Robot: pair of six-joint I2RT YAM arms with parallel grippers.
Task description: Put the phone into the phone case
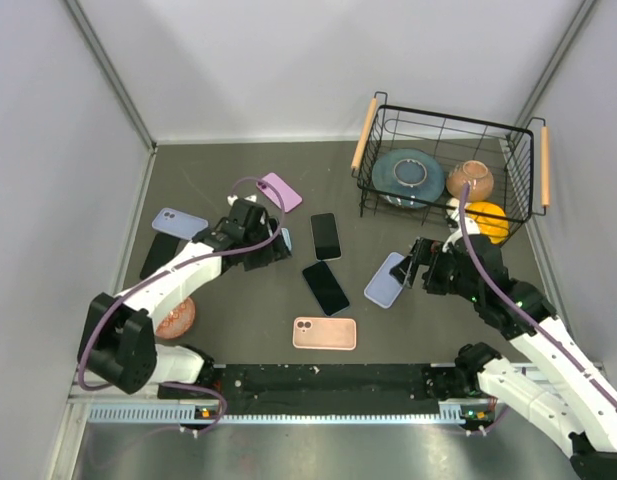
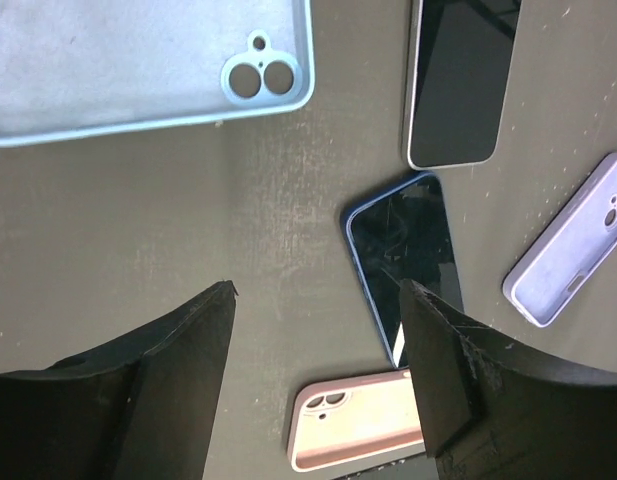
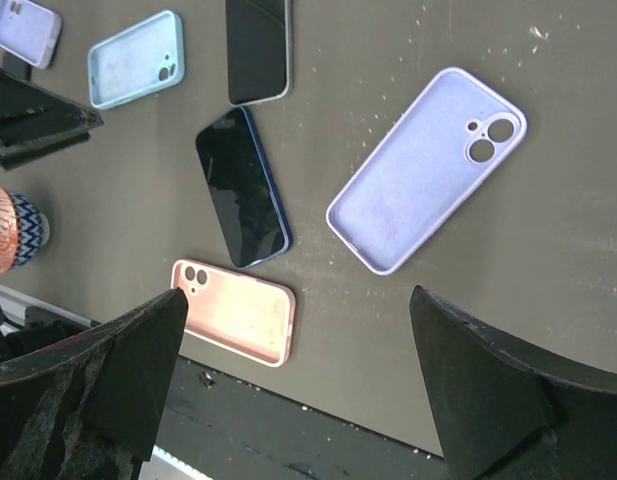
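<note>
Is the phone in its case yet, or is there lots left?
Nothing done yet: the blue-edged phone and the silver phone lie bare on the table. In hand: nothing; the left gripper and right gripper hang open, the right one by the empty lavender case. To do: pick up a phone and press it in.

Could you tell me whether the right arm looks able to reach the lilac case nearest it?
Probably yes: the open right gripper hangs close over the lilac case, which lies uncovered, hollow side up, apart from the dark phone.
</note>
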